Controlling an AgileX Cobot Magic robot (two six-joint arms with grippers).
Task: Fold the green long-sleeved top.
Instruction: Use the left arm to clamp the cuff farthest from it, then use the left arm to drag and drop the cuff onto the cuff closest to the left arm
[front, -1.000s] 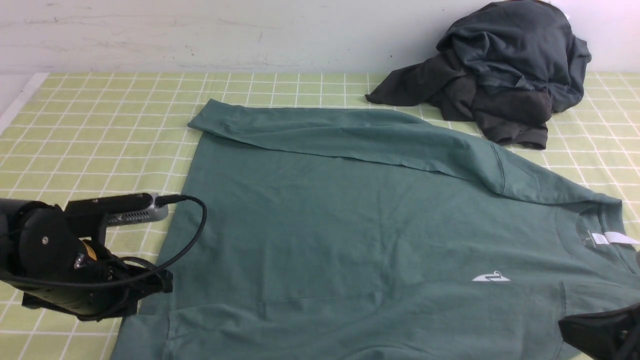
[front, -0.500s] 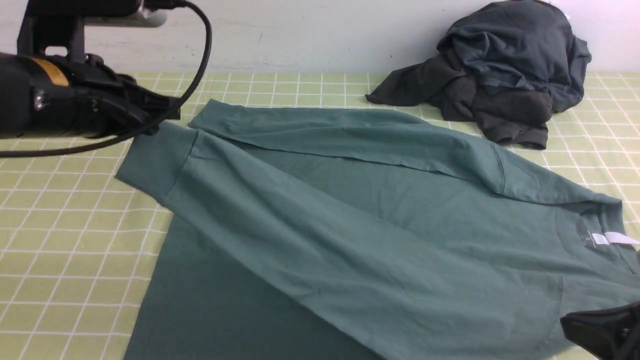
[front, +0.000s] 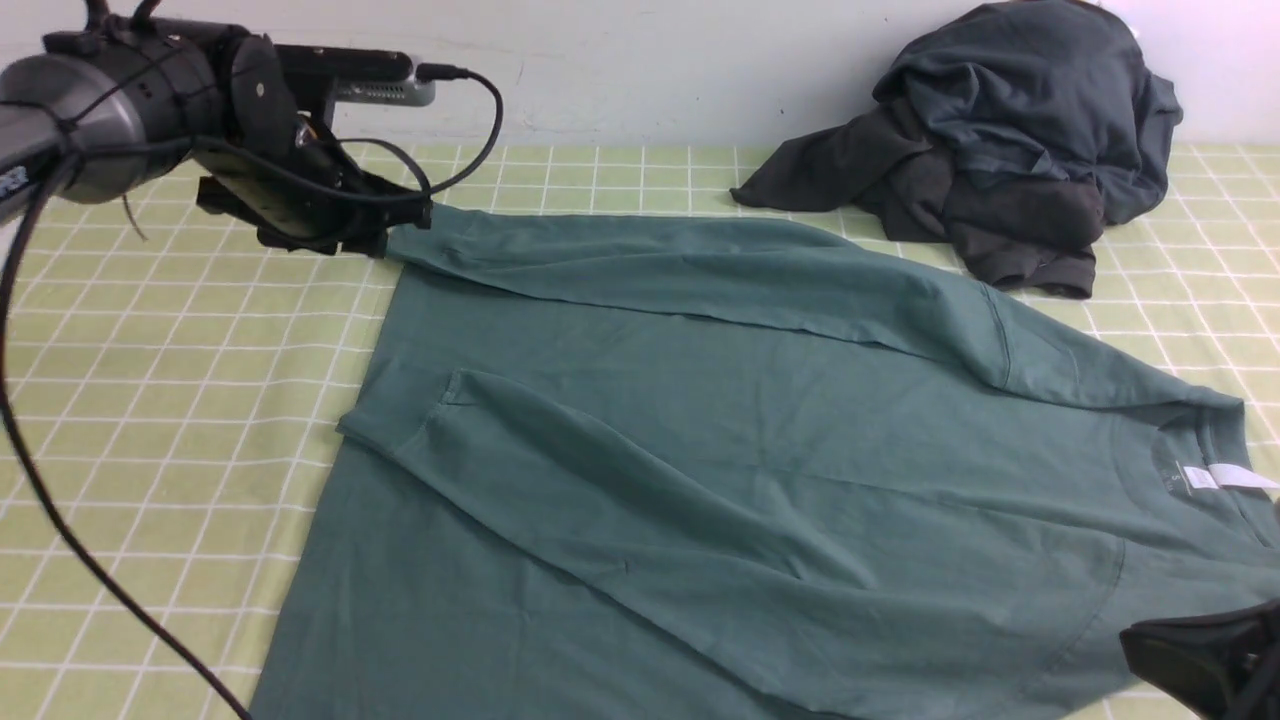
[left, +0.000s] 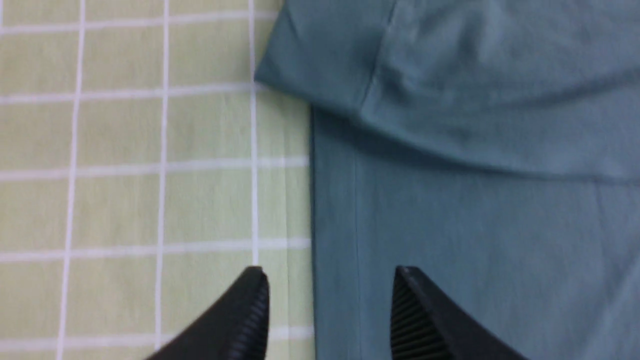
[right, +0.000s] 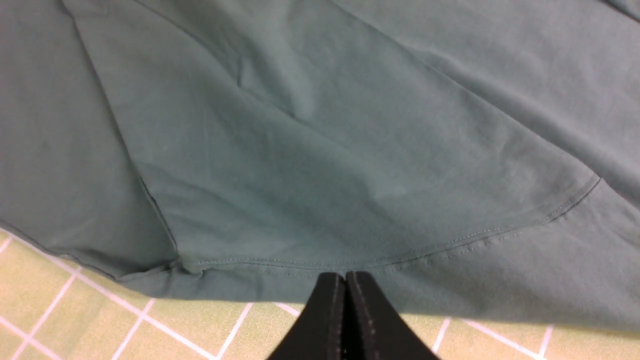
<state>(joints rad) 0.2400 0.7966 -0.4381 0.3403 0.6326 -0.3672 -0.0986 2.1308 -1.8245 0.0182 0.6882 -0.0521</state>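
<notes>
One arm high: left fingers (left: 248, 314) spread over green top (front: 700, 450) edge.

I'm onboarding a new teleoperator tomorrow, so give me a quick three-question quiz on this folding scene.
1. True or false: both sleeves of the green top lie folded over its body.
2. Fill in: the left gripper's jaws stand ___.
3. The dark clothes pile lies: A) on the top, B) at the far right of the tablecloth, C) at the near left corner.
Key: 1 true; 2 open; 3 B.
</notes>
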